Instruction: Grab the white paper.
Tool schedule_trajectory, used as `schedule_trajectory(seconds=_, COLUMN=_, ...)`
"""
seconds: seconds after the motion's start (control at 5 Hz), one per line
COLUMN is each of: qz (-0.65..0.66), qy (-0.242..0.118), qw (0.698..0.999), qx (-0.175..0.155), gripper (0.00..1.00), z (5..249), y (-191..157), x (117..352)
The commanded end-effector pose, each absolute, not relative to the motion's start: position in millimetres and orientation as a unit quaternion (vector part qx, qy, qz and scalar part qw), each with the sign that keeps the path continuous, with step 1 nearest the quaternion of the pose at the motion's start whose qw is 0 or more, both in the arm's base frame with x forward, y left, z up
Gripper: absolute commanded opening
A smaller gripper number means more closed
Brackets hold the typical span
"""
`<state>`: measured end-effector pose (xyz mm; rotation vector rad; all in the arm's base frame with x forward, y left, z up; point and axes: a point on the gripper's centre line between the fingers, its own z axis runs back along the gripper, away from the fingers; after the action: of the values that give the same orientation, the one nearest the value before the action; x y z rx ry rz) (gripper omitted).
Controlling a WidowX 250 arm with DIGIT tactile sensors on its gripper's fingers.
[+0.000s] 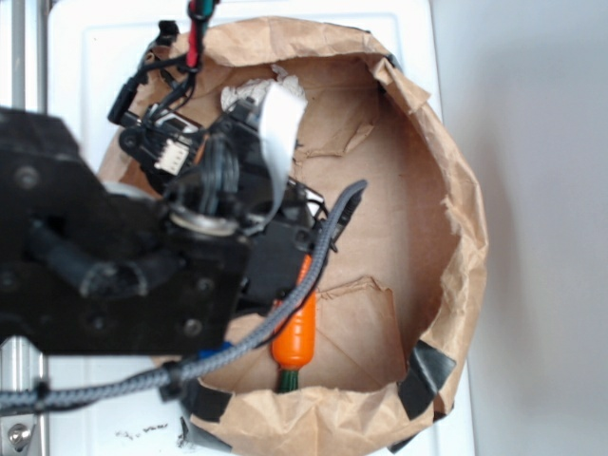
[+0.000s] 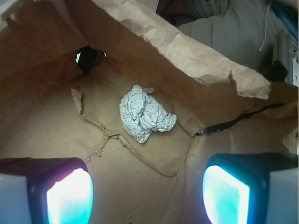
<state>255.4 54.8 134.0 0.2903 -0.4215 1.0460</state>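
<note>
Wrist view alone shows white paper point(image 2: 146, 119) clear between spread fingers point(image 2: 70, 198).

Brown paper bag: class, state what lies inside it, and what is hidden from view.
Inside the brown paper bag lie the white paper and an orange carrot. The arm covers the bag's left floor, unseen.

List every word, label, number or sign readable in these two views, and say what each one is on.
None can be read.
The white surface under the brown paper bag carries small dark marks near its bottom edge: too small and blurred to read.
The white paper, the bag's inside, the carrot and the gripper fingers show no print.
</note>
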Motion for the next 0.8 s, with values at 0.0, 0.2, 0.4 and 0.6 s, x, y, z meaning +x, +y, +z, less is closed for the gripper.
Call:
schedule_trajectory(seconds=0.0, qz=0.499, qy=-0.219, qw=0.828, qx=0.128, gripper=1.00, z=159, y=66, x=248)
schedule_trajectory(seconds=0.2, qz=0.556, qy=-0.296, qw=0.771, qx=0.094, gripper=1.00, z=145, y=76, x=263)
schedule_trajectory(seconds=0.4, qz=0.608, qy=-0.296, qw=0.734, qx=0.059, gripper=1.00, z=121, y=95, x=301)
schedule_trajectory(seconds=0.6, qz=0.636, qy=-0.299, qw=0.709, qx=0.064, gripper=1.00, z=117, y=101, x=307)
